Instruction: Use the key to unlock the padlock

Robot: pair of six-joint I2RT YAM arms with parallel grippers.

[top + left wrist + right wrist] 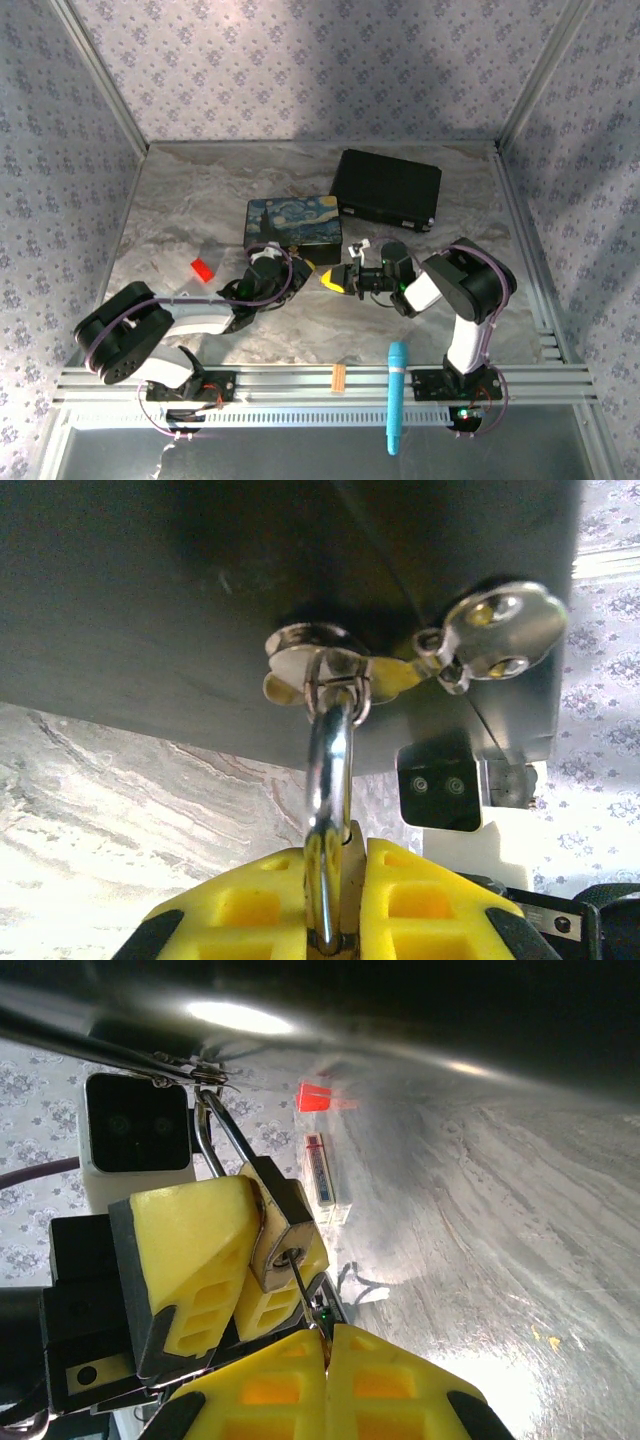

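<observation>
Left pincer (338, 885) is clamped tight on the padlock (285, 1235). Right pincer (325, 1355) pinches the key (304, 1288), tip at the keyhole (291, 1257).

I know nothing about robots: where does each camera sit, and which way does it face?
Top external: high behind the robot, facing down at the grey marbled table; left arm and right arm show.
Left wrist: on the left arm, facing along its yellow left claw, shut on the brass padlock on the silvery hasp of a dark box.
Right wrist: on the right arm, facing along its yellow right claw, pinching a thin silvery key in the keyhole.
Shared: both wrist views show the padlock in the left claw.
</observation>
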